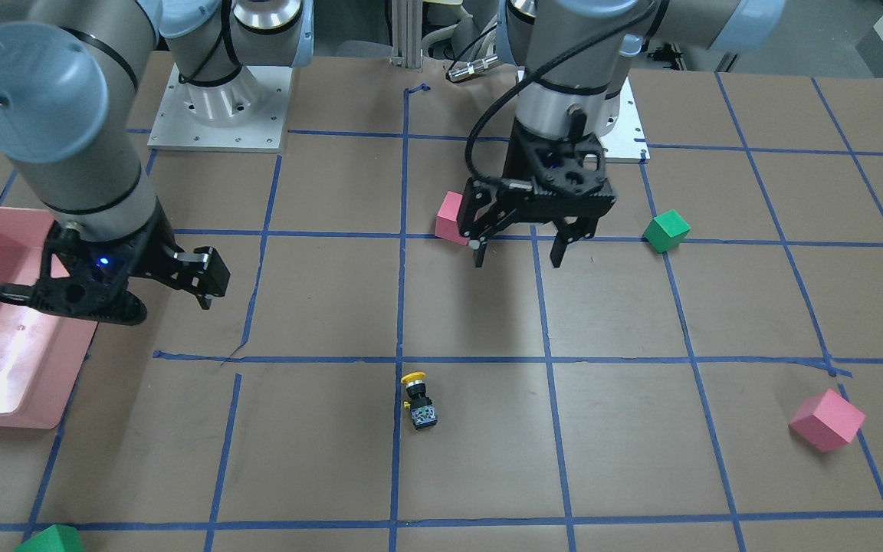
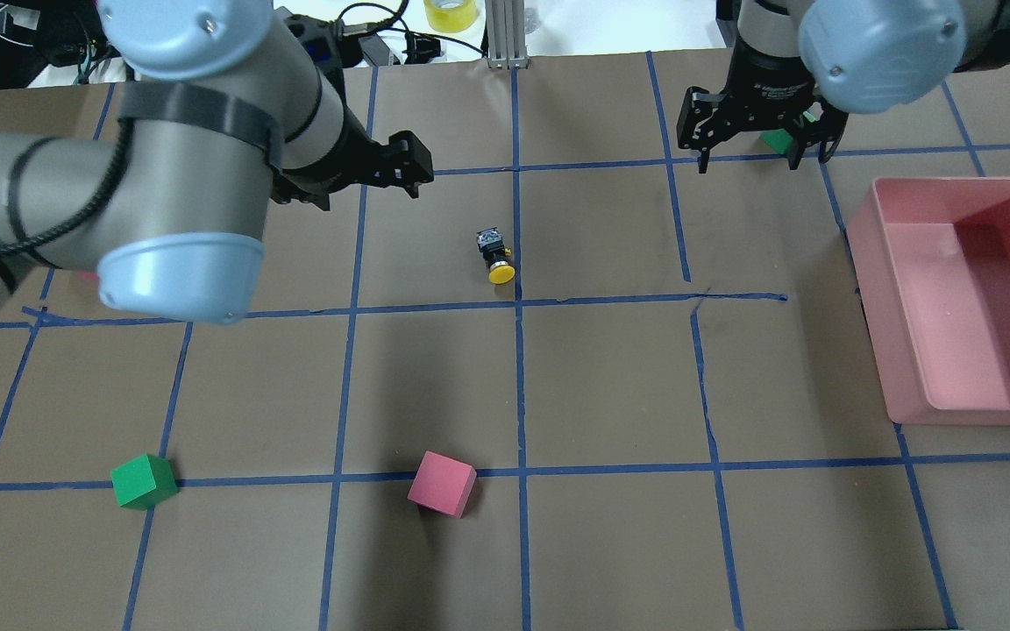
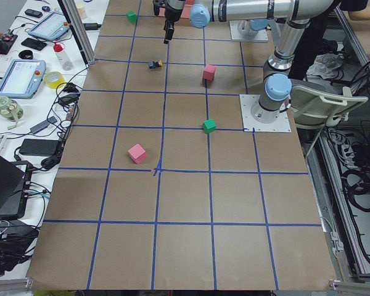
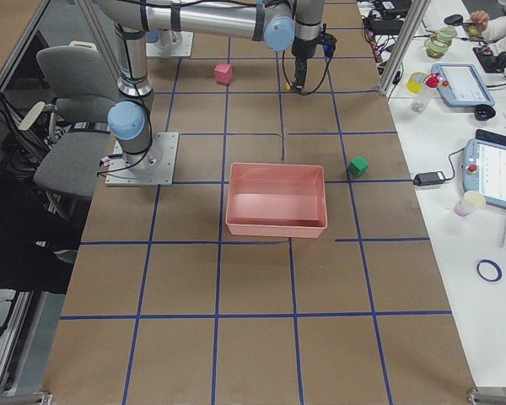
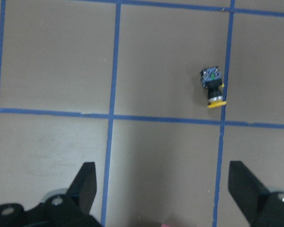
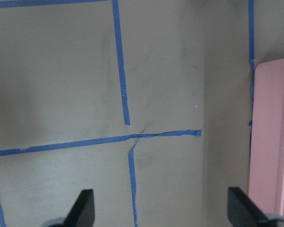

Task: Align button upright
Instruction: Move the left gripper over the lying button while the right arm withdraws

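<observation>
Taped brown table (image 1: 487, 460), button (image 1: 419, 402) on its side, well apart from spread, empty left hand (image 1: 518, 253)

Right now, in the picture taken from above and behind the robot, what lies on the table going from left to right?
Green cube → pink cube → yellow-capped button lying on its side → pink bin.

A green cube (image 2: 777, 140) sits mostly hidden behind the right gripper (image 2: 746, 158); another (image 1: 50, 539) is fully in view.
</observation>
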Robot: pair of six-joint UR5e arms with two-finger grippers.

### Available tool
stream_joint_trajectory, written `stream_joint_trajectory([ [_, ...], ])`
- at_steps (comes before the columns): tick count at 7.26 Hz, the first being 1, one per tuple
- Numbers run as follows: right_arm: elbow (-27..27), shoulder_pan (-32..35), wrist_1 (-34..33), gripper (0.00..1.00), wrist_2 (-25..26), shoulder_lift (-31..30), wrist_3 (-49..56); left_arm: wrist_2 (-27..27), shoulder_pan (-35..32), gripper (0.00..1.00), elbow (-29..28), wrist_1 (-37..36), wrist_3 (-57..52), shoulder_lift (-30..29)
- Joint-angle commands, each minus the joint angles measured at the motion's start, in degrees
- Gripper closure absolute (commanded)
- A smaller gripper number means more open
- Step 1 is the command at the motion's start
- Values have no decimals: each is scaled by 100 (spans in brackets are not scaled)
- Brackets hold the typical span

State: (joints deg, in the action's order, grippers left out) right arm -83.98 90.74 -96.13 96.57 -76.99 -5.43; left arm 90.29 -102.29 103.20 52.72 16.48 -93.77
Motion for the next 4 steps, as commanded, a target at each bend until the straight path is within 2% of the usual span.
stream_joint_trajectory([
  [1, 31, -65, -28, 0, 2, -88, 139, 485, -482, 0, 672, -2029, 651, -569],
  [2, -4, -30, -38, 0, -581, -305, 148, 1003, -789, 0, 736, -2586, 1290, -894],
  [3, -82, -47, -3, 0, -1309, -456, 139, 1504, -1184, 6, 745, -2861, 1862, -1254],
  [4, -92, -56, 6, 0, -1308, -466, 148, 1779, -1423, 6, 745, -3412, 1946, -1649],
])
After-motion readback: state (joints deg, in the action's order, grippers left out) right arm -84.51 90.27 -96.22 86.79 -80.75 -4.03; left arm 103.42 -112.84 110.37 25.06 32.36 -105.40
